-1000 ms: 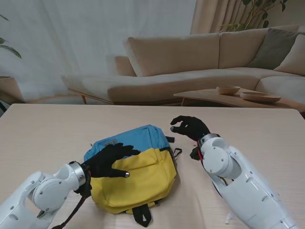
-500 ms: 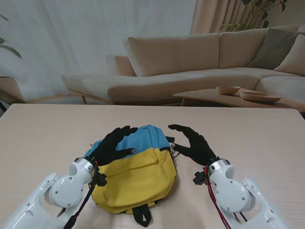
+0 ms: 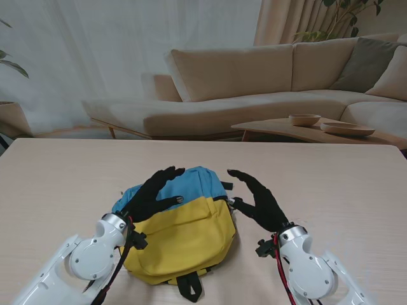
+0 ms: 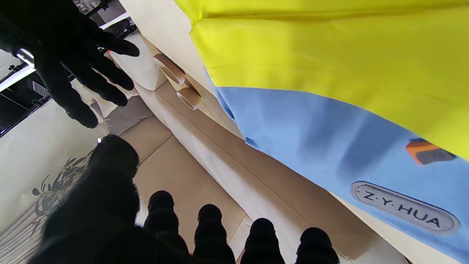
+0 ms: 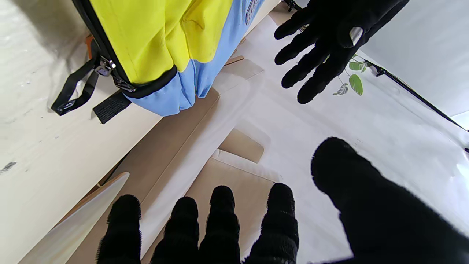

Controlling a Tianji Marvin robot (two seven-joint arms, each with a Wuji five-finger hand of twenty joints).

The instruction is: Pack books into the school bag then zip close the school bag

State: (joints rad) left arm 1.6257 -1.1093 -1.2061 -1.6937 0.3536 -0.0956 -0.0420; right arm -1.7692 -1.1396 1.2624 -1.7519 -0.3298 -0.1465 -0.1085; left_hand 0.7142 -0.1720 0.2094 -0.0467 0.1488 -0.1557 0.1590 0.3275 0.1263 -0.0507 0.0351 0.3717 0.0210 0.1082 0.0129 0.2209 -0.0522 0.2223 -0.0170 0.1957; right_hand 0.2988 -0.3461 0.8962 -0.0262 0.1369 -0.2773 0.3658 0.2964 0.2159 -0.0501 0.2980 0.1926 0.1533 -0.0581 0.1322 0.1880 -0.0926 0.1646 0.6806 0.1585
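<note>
The yellow-and-blue fabric school bag [image 3: 181,227] lies flat on the pale wooden table [image 3: 57,184], near your edge and roughly central; its blue upper panel points away from you, its yellow front pocket toward you, and a black strap loop [image 3: 189,287] trails off the nearer end. Your left hand [image 3: 151,194], in a black glove, hovers over the bag's left shoulder where blue meets yellow; its fingers [image 3: 166,174] are spread and extended, closed on nothing; whether the palm touches the fabric you cannot tell. Your right hand [image 3: 259,200], likewise gloved, stands just beside the bag's right edge with fingers straight and apart, holding nothing. In the left wrist view the bag's blue panel carries an oval grey label [image 4: 405,212] reading "Z.Y.HUA"; the opposite hand appears open beyond it. In the right wrist view the black zip line [image 5: 110,55] runs along the bag's edge, with black side straps [image 5: 75,93] resting on the table; whether the zip is fully closed you cannot tell. A beige sofa [image 3: 254,82] stands behind the table.
</note>
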